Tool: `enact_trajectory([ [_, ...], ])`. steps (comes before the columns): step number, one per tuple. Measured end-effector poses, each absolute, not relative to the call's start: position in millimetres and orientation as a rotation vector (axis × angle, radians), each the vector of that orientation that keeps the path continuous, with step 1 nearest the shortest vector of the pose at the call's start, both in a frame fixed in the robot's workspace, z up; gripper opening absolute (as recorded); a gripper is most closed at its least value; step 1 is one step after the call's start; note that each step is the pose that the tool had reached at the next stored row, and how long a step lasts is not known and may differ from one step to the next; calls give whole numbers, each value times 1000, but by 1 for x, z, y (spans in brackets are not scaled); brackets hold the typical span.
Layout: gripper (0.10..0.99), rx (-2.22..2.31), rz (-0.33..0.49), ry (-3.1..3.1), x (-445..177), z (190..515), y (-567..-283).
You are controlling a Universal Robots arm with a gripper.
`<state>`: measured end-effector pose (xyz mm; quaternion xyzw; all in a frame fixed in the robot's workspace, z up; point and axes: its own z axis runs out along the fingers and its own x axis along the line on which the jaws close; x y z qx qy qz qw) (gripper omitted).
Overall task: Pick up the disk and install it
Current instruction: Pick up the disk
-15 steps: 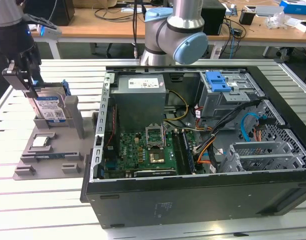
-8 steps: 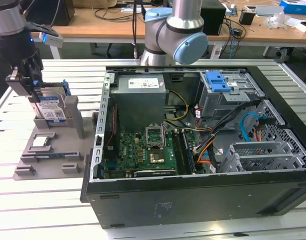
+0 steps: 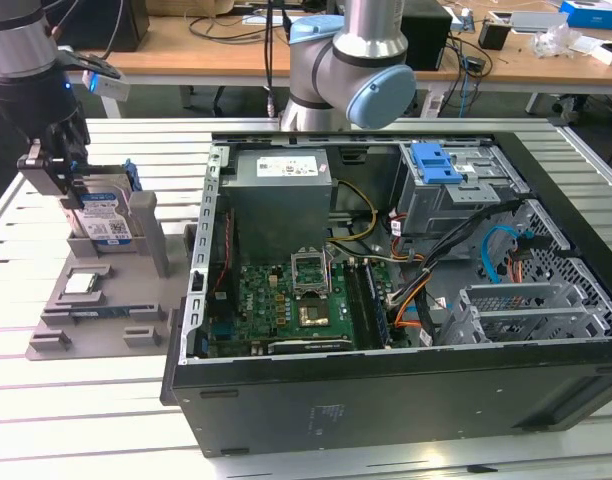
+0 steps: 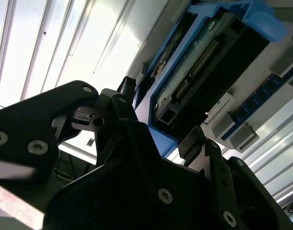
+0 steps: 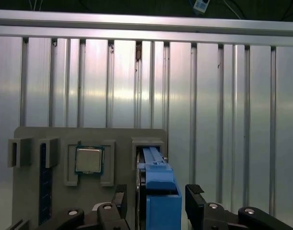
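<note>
The disk stands on edge in a slot of the grey holder at the exterior view's left, its blue-and-white label facing out and its blue bracket along the rim. My gripper is down over the disk's top, open. In the first wrist view the disk's blue bracket sits between the two black fingers with a small gap on each side. The second wrist view shows the disk's connector end just beyond my gripper.
An open computer case lies to the exterior view's right, with a motherboard and a drive bay carrying a blue latch plate. A square processor chip and a memory stick rest on the holder. The arm's base stands behind the case.
</note>
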<state>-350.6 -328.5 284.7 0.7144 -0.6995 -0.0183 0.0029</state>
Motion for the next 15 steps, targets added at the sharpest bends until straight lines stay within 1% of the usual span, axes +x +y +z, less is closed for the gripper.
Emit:
enact_trajectory([
  [7, 600, 2240, -57, -2193, -350, 284, -328],
  [8, 584, 2240, -57, -2193, -350, 284, -328],
  [10, 455, 2240, -57, -2193, -350, 284, -328],
  [11, 455, 2241, -58, -2194, -350, 284, -328],
  [12, 396, 2241, -57, -2194, -350, 284, -328],
  [13, 369, 2240, -57, -2193, -350, 284, -328],
  [15, 369, 2240, -57, -2193, -350, 284, -328],
])
